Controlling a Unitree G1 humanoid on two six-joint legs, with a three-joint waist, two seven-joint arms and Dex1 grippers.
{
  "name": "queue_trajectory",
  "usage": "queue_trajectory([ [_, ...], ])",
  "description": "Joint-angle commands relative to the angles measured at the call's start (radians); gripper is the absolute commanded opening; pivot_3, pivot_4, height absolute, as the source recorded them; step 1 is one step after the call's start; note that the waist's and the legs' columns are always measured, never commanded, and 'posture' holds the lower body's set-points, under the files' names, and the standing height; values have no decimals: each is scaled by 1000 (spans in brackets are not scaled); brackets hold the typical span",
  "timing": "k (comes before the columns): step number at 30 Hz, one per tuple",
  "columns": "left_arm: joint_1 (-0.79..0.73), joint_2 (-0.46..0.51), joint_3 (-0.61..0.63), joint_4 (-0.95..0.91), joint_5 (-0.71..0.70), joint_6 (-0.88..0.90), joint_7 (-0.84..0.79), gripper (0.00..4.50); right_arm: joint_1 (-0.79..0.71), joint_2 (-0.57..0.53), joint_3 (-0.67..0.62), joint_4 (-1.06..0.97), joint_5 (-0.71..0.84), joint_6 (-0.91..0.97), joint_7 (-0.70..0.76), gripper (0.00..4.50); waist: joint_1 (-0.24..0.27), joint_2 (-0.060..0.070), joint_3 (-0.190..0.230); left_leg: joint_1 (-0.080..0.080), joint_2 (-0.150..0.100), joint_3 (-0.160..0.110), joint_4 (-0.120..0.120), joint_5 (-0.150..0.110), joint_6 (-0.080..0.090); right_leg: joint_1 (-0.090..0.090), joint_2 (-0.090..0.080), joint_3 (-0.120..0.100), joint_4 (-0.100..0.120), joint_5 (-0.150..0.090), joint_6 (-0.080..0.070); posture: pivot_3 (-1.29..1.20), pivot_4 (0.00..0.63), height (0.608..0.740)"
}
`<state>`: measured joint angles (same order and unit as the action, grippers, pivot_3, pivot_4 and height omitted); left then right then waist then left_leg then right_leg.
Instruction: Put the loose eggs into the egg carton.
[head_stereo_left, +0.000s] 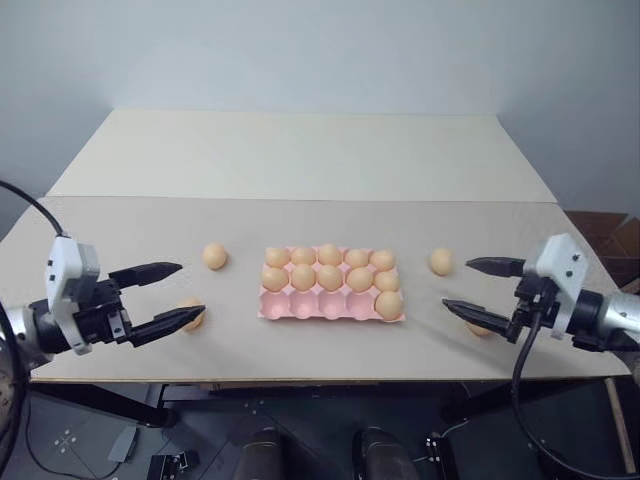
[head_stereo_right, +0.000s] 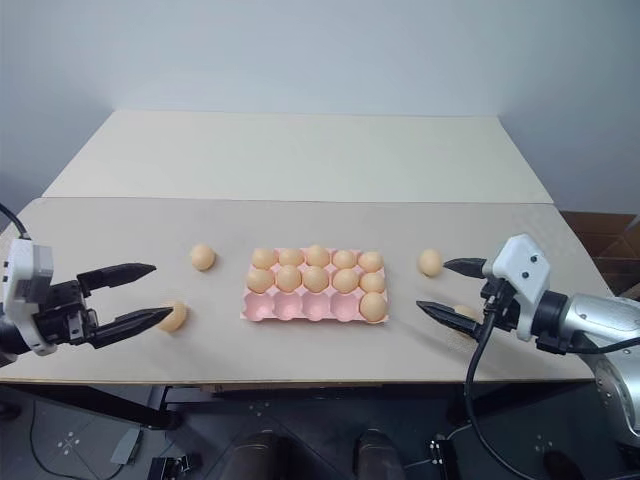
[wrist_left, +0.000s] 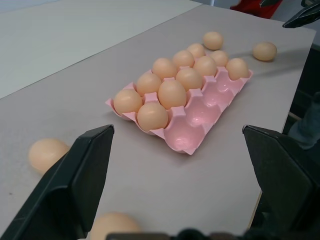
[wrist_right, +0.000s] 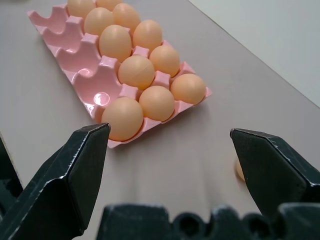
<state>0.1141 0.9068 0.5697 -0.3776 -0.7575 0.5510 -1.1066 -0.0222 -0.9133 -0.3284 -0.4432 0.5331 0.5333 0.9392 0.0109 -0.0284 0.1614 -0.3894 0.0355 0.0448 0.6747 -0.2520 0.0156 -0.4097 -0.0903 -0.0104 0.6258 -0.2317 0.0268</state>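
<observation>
Pink moulded egg carton (head_stereo_left: 330, 306) lies flat in the middle of the beige table (head_stereo_left: 300, 160), its long side running left to right across the robot's front. The far row and the middle row are full, five eggs each, and one more egg sits in the near row's cup at the right end (head_stereo_left: 388, 304); the other four near cups are bare pink.

Four loose eggs are out on the table. On the left, one egg (head_stereo_left: 214, 256) lies just off the carton's far-left corner, well apart from it, and a second (head_stereo_left: 192, 313) lies nearer the front edge, right at the tip of the left gripper's (head_stereo_left: 168, 294) lower finger. On the right, one egg (head_stereo_left: 440, 262) lies beside the carton's short end, and another (head_stereo_right: 466, 313) is partly hidden behind the right gripper's (head_stereo_left: 468, 287) lower finger.

Both grippers hover low over the table at either end of the carton, pointing inward toward it, fingers spread wide apart and holding nothing. Which way each loose egg's long axis points is too small to tell.
</observation>
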Motion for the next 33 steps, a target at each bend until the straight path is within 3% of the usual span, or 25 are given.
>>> queue_trajectory([
  [1,-7,-3,38,-25,-28,15,38,4481,-25,-11,-16,-13,9,-15,6,4500,0,0,0,0,0,0,0,0,0,0,0,0,0,0,0,0,150,740],
  [12,-31,42,21,-41,-71,25,0,4481,23,-55,-85,-10,-15,30,-18,4500,2,0,0,0,0,0,0,0,0,0,0,0,0,0,0,0,150,740],
  [16,-35,30,1,-52,-72,24,0,4481,32,-78,-94,-23,-38,177,-129,4500,0,0,0,0,0,1,0,0,0,0,0,0,0,0,-1,0,150,740],
  [22,-42,18,-33,-62,-77,26,6,4481,-13,-78,-31,-10,-65,396,-266,4500,-1,0,0,0,0,1,0,0,0,-1,0,1,0,-1,-1,0,150,740],
  [33,-41,16,-34,-69,-77,32,12,4481,-67,0,76,-27,-58,621,-382,4500,0,0,0,-3,-1,1,0,0,0,-4,0,1,0,1,0,0,150,740],
])
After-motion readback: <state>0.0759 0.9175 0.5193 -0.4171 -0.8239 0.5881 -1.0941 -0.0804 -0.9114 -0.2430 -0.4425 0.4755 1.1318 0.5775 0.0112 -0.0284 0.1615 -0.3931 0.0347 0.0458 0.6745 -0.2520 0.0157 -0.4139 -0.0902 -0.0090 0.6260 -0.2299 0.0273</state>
